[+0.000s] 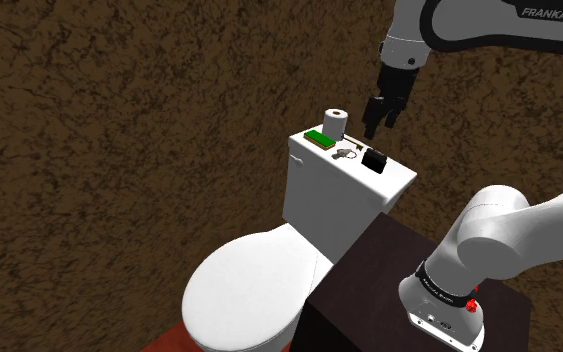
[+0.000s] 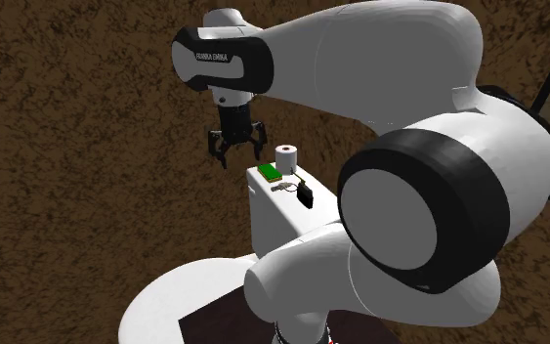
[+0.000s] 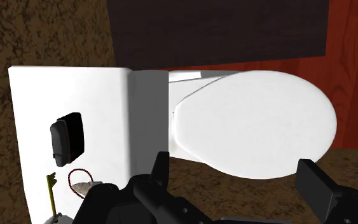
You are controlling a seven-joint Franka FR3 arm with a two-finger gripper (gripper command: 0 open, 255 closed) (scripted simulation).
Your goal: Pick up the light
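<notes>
The light [image 1: 374, 160] is a small black boxy object lying on the lid of the white toilet tank [image 1: 329, 195], at the end nearest the arm. It also appears as the black light [image 2: 305, 195] in the second exterior view and as the light [image 3: 67, 138] in the wrist view, off to the side of the fingers. My gripper [image 1: 379, 122] hangs open in the air in front of the tank, higher than the light, well off to its side and not touching it. The open gripper [image 2: 235, 154] holds nothing. Its fingers [image 3: 160, 170] stand wide apart, either side of the gripper [image 3: 234, 181].
A toilet paper roll [image 1: 336, 122], a green flat object [image 1: 319, 138] and a key ring with keys [image 1: 347, 153] share the tank lid. The closed toilet seat [image 1: 244, 295] lies in front of the tank. My dark stand [image 1: 369, 280] is beside it.
</notes>
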